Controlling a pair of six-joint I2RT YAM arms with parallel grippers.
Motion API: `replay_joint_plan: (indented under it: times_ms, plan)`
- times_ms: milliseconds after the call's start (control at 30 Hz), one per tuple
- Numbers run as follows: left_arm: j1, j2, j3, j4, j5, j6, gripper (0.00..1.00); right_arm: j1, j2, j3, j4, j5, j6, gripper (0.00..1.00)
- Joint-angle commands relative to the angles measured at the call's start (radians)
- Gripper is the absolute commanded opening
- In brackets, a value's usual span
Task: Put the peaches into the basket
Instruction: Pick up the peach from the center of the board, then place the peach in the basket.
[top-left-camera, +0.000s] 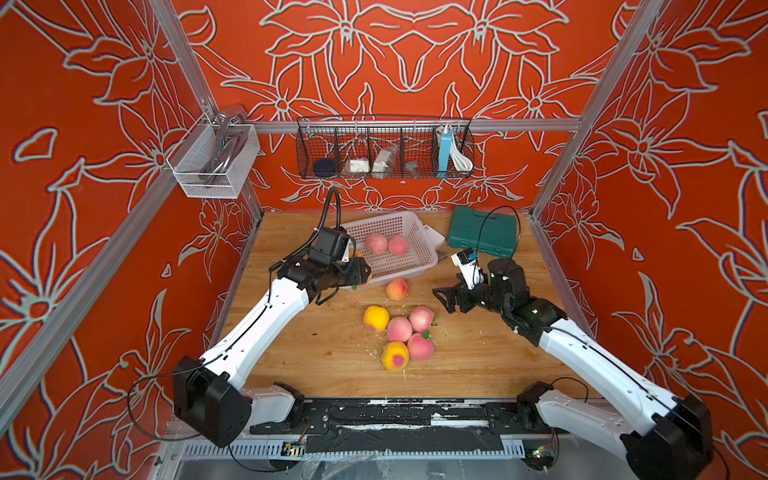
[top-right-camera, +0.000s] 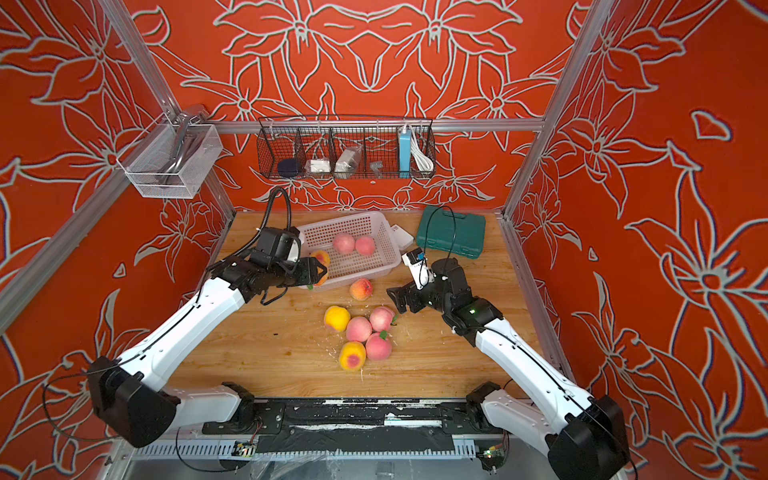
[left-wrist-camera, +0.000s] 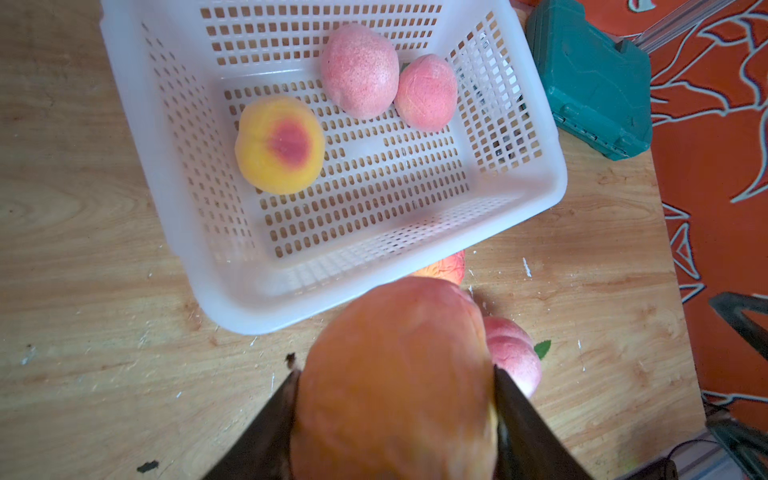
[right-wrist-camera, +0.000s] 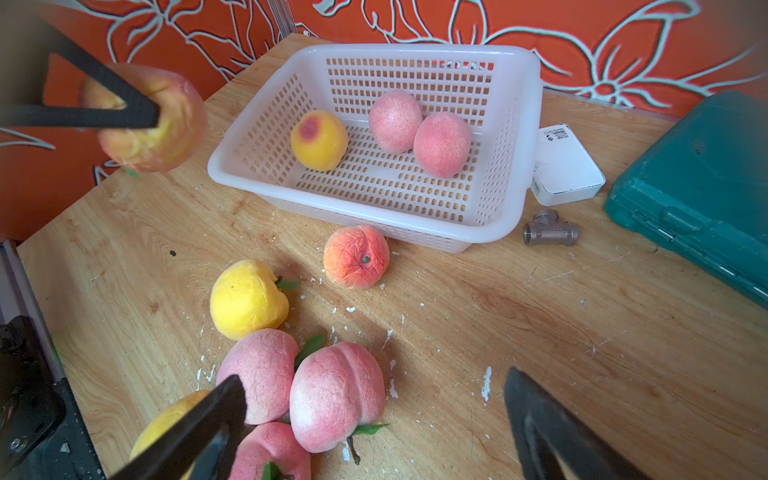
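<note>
Left wrist view shows you the left pincer (left-wrist-camera: 395, 372) closed on an orange peach (left-wrist-camera: 395, 332), held high beside the rim of the white basket (left-wrist-camera: 257, 309), probably to clear it; the right pincer (right-wrist-camera: 376, 382) hangs wide open.

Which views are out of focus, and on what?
Left wrist view: the peach in the left gripper is blurred, the basket sharp. Right wrist view: the right gripper is soft. Both top views: table sharp, evenly lit.
</note>
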Motion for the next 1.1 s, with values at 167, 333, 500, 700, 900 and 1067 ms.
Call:
replay_joint_plan:
  times_ms: [167,333,500,700,900,1067]
  plan:
    - [0.038,0.180,0.179,0.029,-0.021,0.083,0.51,-0.004,-0.004,-0.038,0.056,-0.045,0.021,0.99]
    - [0.069,0.320,0.308,0.028,-0.061,0.108,0.51,-0.004,-0.005,-0.041,0.055,-0.036,0.020,0.99]
    - [0.091,0.402,0.364,0.079,-0.120,0.099,0.52,-0.004,-0.001,-0.042,0.058,-0.032,0.019,0.99]
    - [0.100,0.520,0.459,0.099,-0.189,0.104,0.52,-0.004,-0.002,-0.045,0.055,-0.023,0.016,0.99]
    - [0.109,0.607,0.523,0.117,-0.234,0.104,0.52,-0.004,-0.003,-0.043,0.048,-0.012,0.012,0.99]
    - [0.126,0.657,0.553,0.123,-0.244,0.106,0.52,-0.004,0.000,-0.044,0.047,-0.006,0.011,0.99]
